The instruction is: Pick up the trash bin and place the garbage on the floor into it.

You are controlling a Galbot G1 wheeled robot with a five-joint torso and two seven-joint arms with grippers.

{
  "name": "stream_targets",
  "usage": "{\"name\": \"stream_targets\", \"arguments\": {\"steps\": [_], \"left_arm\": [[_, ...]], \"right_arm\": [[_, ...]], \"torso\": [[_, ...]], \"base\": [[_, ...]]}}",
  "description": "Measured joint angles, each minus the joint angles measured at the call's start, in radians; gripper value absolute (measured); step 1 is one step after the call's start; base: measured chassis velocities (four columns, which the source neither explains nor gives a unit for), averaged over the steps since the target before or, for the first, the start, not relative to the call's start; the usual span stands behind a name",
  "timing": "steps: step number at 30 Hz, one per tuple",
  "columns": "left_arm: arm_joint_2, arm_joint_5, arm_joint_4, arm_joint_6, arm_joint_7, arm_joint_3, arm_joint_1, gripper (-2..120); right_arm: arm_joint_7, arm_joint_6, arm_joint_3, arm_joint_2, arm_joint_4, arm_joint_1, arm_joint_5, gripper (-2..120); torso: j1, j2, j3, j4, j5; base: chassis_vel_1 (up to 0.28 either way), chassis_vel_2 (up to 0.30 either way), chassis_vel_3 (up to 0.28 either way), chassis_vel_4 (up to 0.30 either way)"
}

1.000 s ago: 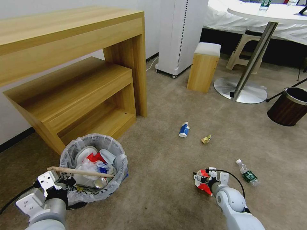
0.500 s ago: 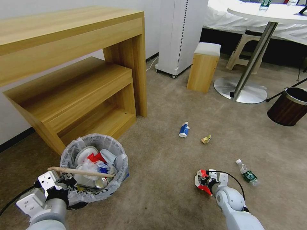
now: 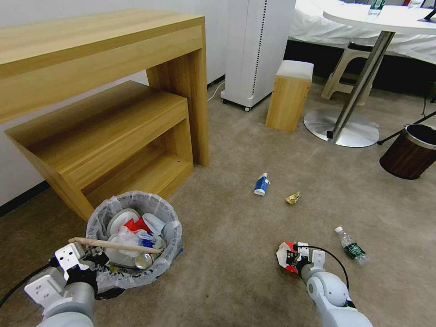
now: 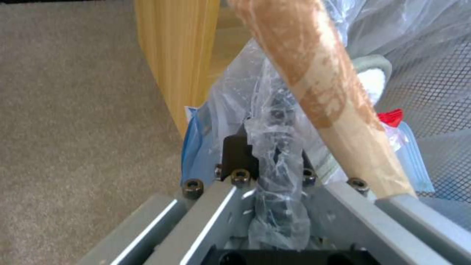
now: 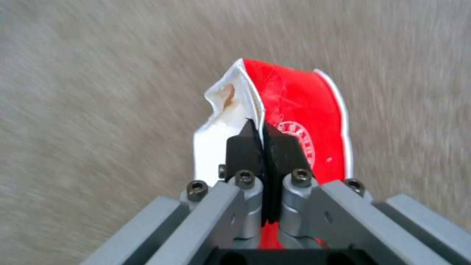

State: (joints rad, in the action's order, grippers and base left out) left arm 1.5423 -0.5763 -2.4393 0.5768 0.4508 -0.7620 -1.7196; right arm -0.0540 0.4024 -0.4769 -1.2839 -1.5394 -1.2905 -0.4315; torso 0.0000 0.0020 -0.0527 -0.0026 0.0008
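Now the left gripper (image 3: 93, 258) pinches the trash bin (image 3: 134, 240) by its bagged near rim, keeping it ready, while the right gripper (image 3: 294, 258) clamps a flattened red cup (image 3: 286, 256) for dropping in.

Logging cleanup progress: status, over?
Left gripper shut on trash bin rim. Right gripper shut on red paper cup. Bottle, blue cup, wrapper on floor.
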Motion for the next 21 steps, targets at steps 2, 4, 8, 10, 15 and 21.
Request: {"name": "stream_targets", "arguments": {"steps": [2,4,8,10,15,21], "left_arm": [[0.000,0.000,0.005,0.001,0.000,0.007,0.000,1],[0.001,0.002,0.015,0.001,0.000,0.013,0.002,1],[0.004,0.013,0.035,0.001,0.000,0.029,0.008,1],[0.008,0.016,0.044,0.001,0.000,0.048,0.008,1],[0.020,0.017,0.070,0.002,0.004,0.109,0.009,1],[0.036,0.016,0.088,0.005,0.016,0.212,-0.008,1]], "right_arm": [[0.014,-0.057,0.005,0.008,-0.059,-0.024,-0.010,0],[0.035,-0.120,0.007,0.023,-0.168,-0.058,-0.012,0],[0.074,-0.183,0.018,0.053,-0.370,-0.093,-0.035,0],[0.121,-0.224,0.033,0.073,-0.482,-0.089,-0.066,0],[0.326,-0.361,0.107,0.109,-0.621,-0.012,-0.210,0],[0.548,-0.453,0.184,0.091,-0.558,0.065,-0.255,0]], "torso": [[0.000,0.000,0.000,0.0000,0.0001],[0.000,0.000,0.000,0.0001,0.0001],[0.000,0.000,0.000,0.0000,-0.0003],[0.000,0.000,0.000,0.0001,-0.0002],[0.000,0.000,0.000,0.0003,-0.0002],[0.000,0.000,0.000,0.0002,0.0000]], "base": [[0.000,0.000,0.000,0.000],[0.000,0.000,0.000,0.000],[0.000,0.000,0.000,0.000],[0.000,0.000,0.000,0.000],[0.000,0.000,0.000,0.000],[0.000,0.000,0.000,0.000]]}}
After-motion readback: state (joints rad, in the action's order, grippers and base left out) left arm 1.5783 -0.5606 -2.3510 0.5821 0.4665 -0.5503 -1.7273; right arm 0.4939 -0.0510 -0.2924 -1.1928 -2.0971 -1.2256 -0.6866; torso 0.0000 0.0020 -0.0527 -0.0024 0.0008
